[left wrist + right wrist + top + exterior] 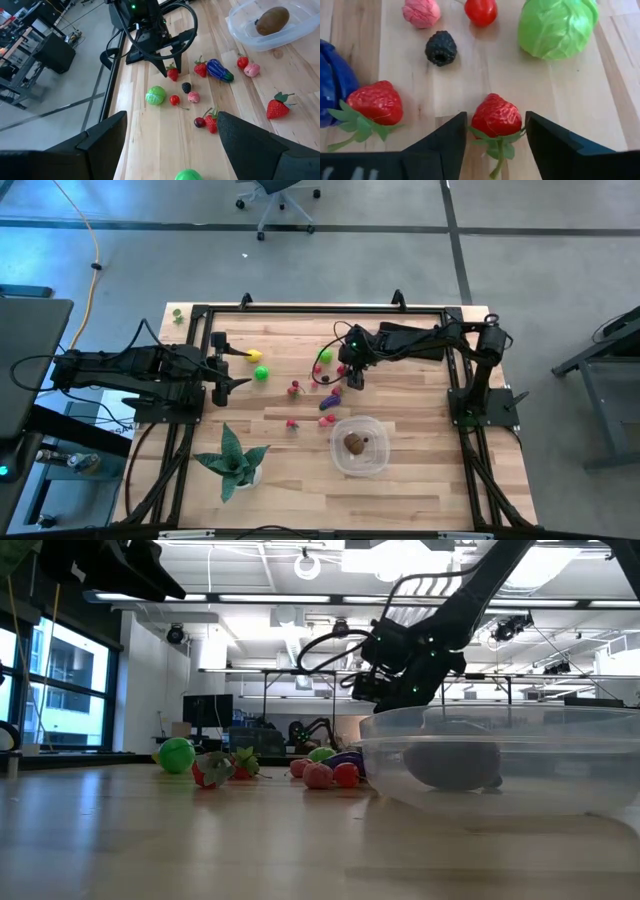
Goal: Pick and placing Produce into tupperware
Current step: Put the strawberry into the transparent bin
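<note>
Between the right gripper's (492, 132) open fingers: a strawberry (496, 116), not pinched yet.
Closing off-centre could squirt it sideways toward the green cabbage (557, 25) ahead; left gripper (228, 367) waits open.

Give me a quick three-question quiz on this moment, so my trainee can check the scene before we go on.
1. True or false: the clear round plastic tupperware already holds a brown oval produce piece.
2. Pick one: what sits between the fingers of the right hand? A) a red toy strawberry B) an orange carrot C) a white egg
3. Fill in: the left hand, at the table's left side, has its fingers ___.

Key: 1 true; 2 A; 3 open.
</note>
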Action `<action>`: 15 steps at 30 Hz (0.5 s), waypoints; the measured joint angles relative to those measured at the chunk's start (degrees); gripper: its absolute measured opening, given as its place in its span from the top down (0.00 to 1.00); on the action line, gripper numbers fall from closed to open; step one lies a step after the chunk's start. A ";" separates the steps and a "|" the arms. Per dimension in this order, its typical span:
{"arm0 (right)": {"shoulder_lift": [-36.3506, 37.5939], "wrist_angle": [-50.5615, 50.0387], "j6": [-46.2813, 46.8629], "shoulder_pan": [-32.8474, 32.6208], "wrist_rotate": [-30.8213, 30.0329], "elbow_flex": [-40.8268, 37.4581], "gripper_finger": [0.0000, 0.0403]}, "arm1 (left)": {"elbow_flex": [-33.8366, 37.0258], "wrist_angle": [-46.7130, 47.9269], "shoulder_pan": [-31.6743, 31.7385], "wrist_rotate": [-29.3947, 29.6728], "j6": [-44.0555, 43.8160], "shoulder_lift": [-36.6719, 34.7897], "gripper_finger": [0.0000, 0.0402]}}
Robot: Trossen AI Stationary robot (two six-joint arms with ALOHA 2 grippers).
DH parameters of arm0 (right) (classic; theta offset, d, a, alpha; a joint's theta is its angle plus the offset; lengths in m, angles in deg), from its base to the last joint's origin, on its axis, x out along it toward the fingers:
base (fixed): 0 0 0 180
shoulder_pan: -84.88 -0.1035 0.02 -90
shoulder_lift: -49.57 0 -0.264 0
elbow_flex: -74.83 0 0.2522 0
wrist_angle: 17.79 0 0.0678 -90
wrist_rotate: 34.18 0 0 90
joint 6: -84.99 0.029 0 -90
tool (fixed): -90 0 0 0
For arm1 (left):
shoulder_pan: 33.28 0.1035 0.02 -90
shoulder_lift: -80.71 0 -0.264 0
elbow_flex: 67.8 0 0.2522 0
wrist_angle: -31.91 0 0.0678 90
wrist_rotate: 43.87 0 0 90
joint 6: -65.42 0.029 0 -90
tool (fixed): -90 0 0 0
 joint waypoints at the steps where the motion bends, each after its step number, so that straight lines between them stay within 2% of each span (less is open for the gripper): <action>1: 0.00 -0.02 0.04 -0.02 0.15 0.00 0.56 | 0.00 0.00 0.02 0.00 0.01 0.01 0.26; 7: 0.00 0.13 0.66 -0.02 0.92 0.00 0.64 | 0.00 0.00 0.00 0.00 0.02 0.02 0.26; 15: 0.09 0.14 2.58 -0.02 0.99 -0.01 0.65 | 0.01 0.00 0.00 0.01 0.02 0.02 0.26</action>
